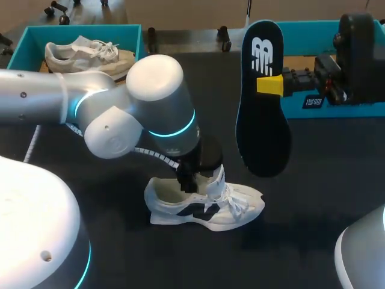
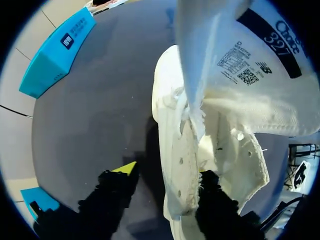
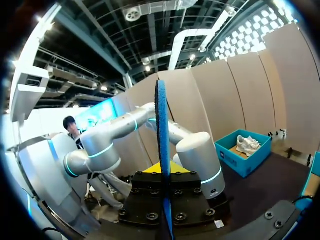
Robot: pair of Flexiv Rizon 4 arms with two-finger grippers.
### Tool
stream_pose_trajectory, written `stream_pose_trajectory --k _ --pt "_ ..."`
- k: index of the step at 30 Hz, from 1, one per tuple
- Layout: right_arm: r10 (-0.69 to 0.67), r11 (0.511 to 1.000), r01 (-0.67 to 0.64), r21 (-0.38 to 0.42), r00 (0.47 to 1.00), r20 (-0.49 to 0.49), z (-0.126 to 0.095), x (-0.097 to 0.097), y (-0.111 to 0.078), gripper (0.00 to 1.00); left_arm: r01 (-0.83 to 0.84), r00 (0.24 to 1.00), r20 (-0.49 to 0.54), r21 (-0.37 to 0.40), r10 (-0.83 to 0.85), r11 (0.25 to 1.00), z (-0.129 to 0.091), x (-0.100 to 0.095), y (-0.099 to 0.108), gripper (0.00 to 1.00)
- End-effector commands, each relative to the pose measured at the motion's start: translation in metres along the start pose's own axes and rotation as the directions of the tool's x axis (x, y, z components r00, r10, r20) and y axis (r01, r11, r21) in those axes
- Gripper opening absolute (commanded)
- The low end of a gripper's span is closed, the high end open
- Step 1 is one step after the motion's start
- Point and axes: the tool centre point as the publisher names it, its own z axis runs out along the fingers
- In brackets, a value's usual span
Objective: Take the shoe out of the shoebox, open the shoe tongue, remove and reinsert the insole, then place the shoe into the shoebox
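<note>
Right pincer [image 1: 271, 85]: clamps insole [image 1: 261, 108], aloft.
Left pincer [image 2: 167, 172]: wide, straddling shoe [image 1: 204, 205] side.
Advice: steady shoe, feed insole toe-first.

Our left tool [image 1: 194, 179] is down at the collar of the white shoe [image 1: 207, 208], which lies on the table [image 1: 313, 211]. Our right tool [image 1: 269, 85] pinches the insole [image 1: 263, 126] upright in the air. Well behind the left tool stands a shoebox [image 1: 29, 41] holding a second shoe [image 1: 90, 54].
</note>
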Motion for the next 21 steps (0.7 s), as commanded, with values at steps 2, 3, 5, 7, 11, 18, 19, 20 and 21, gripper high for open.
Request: stream_pose_trajectory --k 2,3,5,7,11,18,19,20,21 --pt "0.002 1.000 -0.002 0.003 1.000 0.000 0.003 -0.001 0.001 0.00 -0.009 1.000 0.002 0.014 0.009 1.000 0.000 0.002 0.002 0.00" --pt "0.002 1.000 -0.002 0.003 1.000 0.000 0.003 -0.001 0.001 0.00 -0.011 1.000 0.002 0.016 0.011 1.000 -0.001 0.002 0.003 0.00" --pt "0.002 1.000 -0.002 0.003 1.000 0.000 0.003 -0.001 0.001 0.00 -0.021 1.000 -0.004 0.029 0.021 0.999 -0.005 0.003 0.004 0.00" --pt "0.002 1.000 -0.002 0.003 1.000 0.000 0.003 -0.001 0.001 0.00 -0.031 0.999 -0.006 0.041 0.032 0.999 -0.010 0.004 0.005 0.00" --pt "0.002 1.000 -0.002 0.003 1.000 0.000 0.003 -0.001 0.001 0.00 -0.076 0.997 -0.009 0.079 0.077 0.994 -0.024 0.006 0.007 0.00" --pt "0.002 1.000 -0.002 0.003 1.000 0.000 0.003 -0.001 0.001 0.00 -0.251 0.968 0.056 0.093 0.246 0.964 -0.048 0.013 0.007 0.00" --pt "0.002 1.000 -0.002 0.003 1.000 0.000 0.003 -0.001 0.001 0.00 -0.292 0.955 0.073 0.090 0.286 0.952 -0.052 0.013 0.008 0.00" --pt "0.002 1.000 -0.002 0.003 1.000 0.000 0.003 -0.001 0.001 0.00 -0.320 0.946 0.090 0.082 0.312 0.944 -0.054 0.013 0.008 0.00" --pt "0.002 1.000 -0.002 0.003 1.000 0.000 0.003 -0.001 0.001 0.00 -0.381 0.922 0.108 0.096 0.371 0.920 -0.058 0.015 0.008 0.00"
